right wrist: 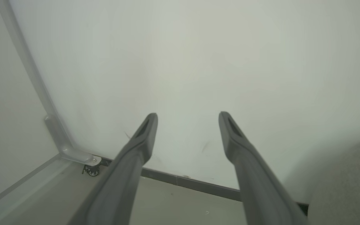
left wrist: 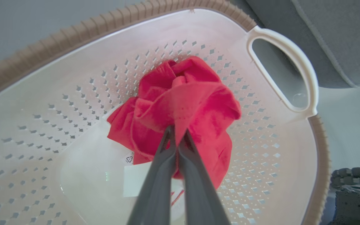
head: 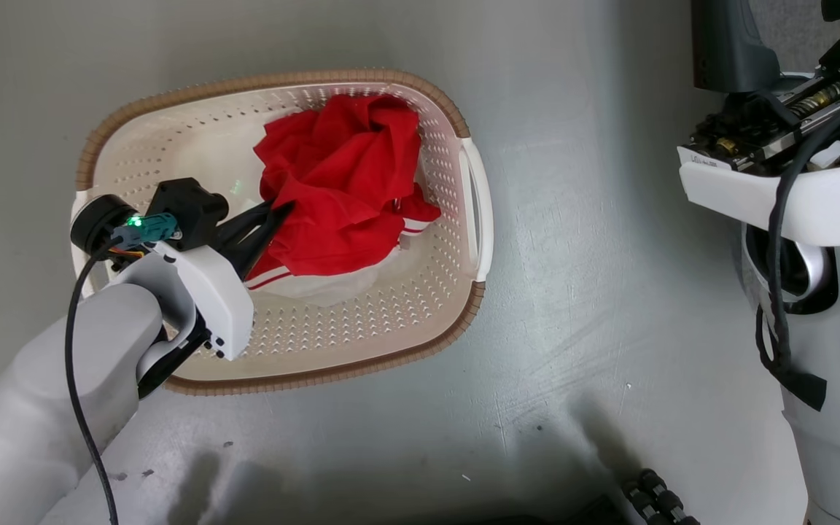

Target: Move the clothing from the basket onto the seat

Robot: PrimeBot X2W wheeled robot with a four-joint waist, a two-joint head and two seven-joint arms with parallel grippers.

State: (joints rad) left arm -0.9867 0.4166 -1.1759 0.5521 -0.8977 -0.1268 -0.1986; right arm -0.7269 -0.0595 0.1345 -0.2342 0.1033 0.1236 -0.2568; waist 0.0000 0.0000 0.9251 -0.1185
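Grab made in the basket [head: 283, 79], lift just begun.
Left gripper [left wrist: 177, 132] reaches in from 8 o'clock in the head view, its 2 fingers pinched tight on a fold of the red clothing [head: 347, 189], bunched toward 1 o'clock on the basket floor. Right gripper [right wrist: 187, 122] hangs spread wide, empty, facing a wall [right wrist: 198, 56]. Next call, I'd say: raise the bundle clear of the basket's edge, then swing to the grey seat [left wrist: 323, 37], at 2 o'clock in the left wrist view.

Scuffed grey floor [head: 573, 292], pale wall [right wrist: 198, 62] with dark skirting [right wrist: 198, 185], small caster [right wrist: 91, 170] under a metal frame [right wrist: 55, 131]
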